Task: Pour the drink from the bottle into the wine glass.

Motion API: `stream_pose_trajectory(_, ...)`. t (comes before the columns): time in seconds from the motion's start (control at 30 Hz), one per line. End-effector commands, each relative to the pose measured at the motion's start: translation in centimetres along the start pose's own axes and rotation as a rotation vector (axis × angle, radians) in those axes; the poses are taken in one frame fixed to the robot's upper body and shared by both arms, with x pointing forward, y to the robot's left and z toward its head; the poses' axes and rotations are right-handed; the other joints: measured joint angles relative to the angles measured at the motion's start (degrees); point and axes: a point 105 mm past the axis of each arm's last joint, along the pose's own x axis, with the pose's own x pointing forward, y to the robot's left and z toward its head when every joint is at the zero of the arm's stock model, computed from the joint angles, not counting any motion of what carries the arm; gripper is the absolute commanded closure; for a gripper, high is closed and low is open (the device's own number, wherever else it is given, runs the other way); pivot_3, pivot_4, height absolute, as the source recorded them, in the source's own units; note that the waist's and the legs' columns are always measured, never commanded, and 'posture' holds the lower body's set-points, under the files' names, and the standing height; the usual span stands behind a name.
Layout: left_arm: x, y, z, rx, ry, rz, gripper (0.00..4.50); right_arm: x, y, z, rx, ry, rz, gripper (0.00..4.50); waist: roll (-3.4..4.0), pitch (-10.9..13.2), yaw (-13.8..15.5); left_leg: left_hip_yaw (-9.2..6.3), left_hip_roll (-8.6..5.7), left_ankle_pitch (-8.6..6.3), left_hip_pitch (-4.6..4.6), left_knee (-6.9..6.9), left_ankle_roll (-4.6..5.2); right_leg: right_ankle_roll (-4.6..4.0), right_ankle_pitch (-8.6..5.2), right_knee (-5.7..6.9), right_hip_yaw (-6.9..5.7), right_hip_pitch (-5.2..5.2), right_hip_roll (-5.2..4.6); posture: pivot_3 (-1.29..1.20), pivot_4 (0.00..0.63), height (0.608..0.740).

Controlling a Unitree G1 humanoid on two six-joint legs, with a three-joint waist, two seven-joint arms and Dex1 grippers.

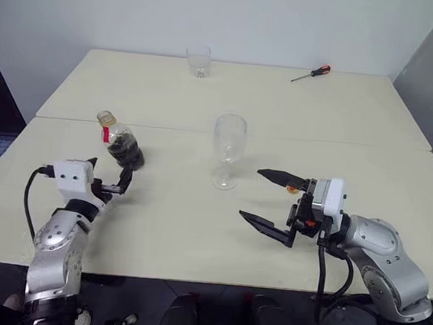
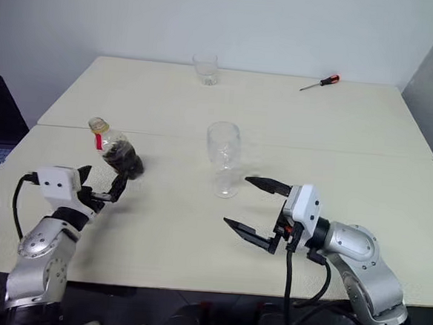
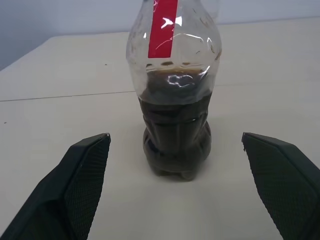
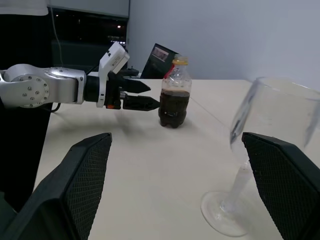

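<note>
Bottle (image 1: 120, 144) stood upright on the counter (image 1: 197, 228), cap off, drink (image 3: 175, 135) filling roughly the lower half. Nothing poured: wine glass (image 1: 228, 151) was empty, upright near the counter's middle, well apart from the bottle to its left. Left gripper (image 1: 108, 177) was wide open, level, lined up on the bottle's belly with the fingers just short of it and not touching; the left wrist view showed the bottle centred between them. Right gripper (image 1: 269, 200) was also wide open, holding nothing, hovering near the glass on its near right side, no contact. Judgement: very early, pre-grasp stage. Left to do: close on the bottle, lift, tilt over the glass, pour. Tumbler (image 1: 198, 61) and screwdriver (image 1: 312, 73) sat at the far edge, not involved.
</note>
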Motion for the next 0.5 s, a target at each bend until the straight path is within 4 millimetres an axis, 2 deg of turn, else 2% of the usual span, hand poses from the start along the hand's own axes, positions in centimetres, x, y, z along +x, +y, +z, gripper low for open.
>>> stream_pose_trajectory(0.03, 1.0, 0.5, 1.3, 0.038, -0.056, 0.002, 0.0, 0.4, 0.2, 1.4, -0.028, -0.04, -0.001, 0.05, 0.0, 0.0, 0.0, 0.02, -0.01, 0.0, 0.0, 0.0, 0.0, 0.0, 0.0, 0.0, 0.0, 0.0, 0.0, 0.0, 0.15, 0.74)
stream_pose_trajectory(0.3, 2.6, 1.3, 2.0, 0.068, -0.08, -0.012, 0.0, 0.6, 0.3, 1.5, -0.01, -0.039, -0.01, 0.05, -0.01, 0.0, 0.0, 0.03, -0.01, 0.0, 0.0, 0.0, 0.0, 0.0, 0.0, 0.01, -0.01, -0.02, -0.01, 0.0, 0.15, 0.74)
stream_pose_trajectory(0.5, 3.8, 0.7, 1.5, 0.063, -0.067, -0.067, 0.0, 0.3, 0.6, 1.9, 0.008, -0.042, -0.006, 0.05, -0.01, 0.0, 0.0, 0.02, -0.01, 0.0, -0.01, 0.01, 0.0, 0.01, 0.01, 0.01, -0.03, -0.02, -0.01, 0.0, 0.15, 0.74)
